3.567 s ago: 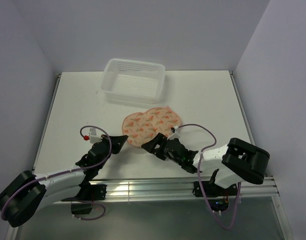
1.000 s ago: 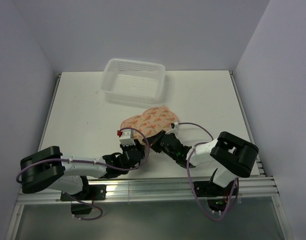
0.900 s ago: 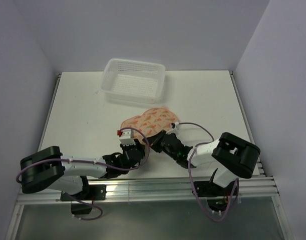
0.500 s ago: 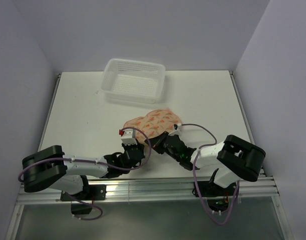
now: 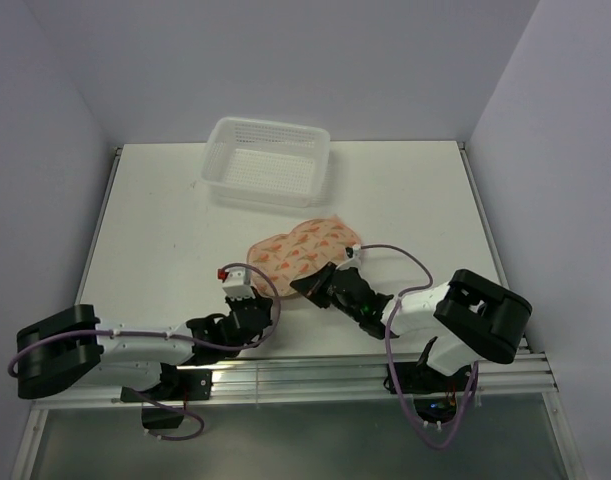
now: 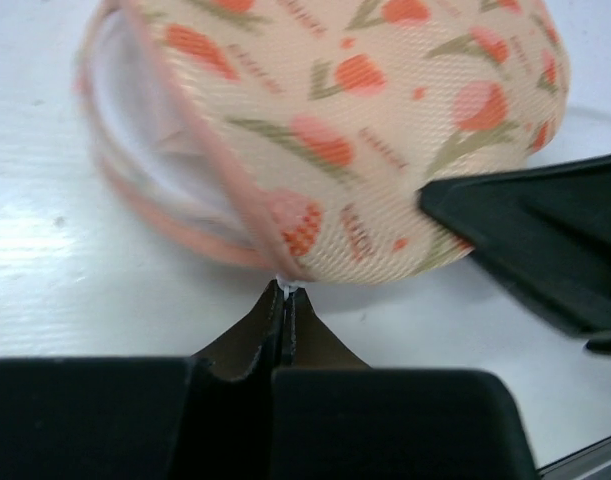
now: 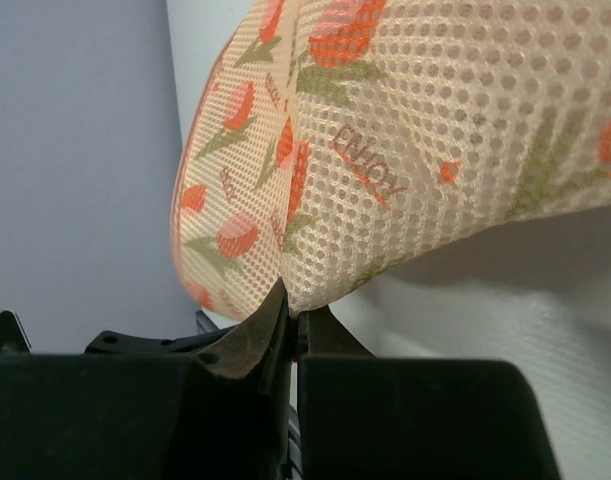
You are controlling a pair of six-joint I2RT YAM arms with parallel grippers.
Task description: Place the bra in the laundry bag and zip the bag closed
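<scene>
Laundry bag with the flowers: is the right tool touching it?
Touching. The right wrist view shows the right tool shut, with the mesh edge of the laundry bag pinched between its tips.

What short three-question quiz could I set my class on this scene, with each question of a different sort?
1. True or false: the laundry bag lies inside the white basket.
2. Multiple choice: the right pincer is A) shut on the bag's edge, B) wide open in the air, C) holding the basket's rim.
3. Short answer: in the left wrist view, where do the tips of the left pincer meet?
Key: 1 false, the bag lies outside the basket, nearer the arms. 2 A. 3 at the bag's near seam, closed together.
</scene>
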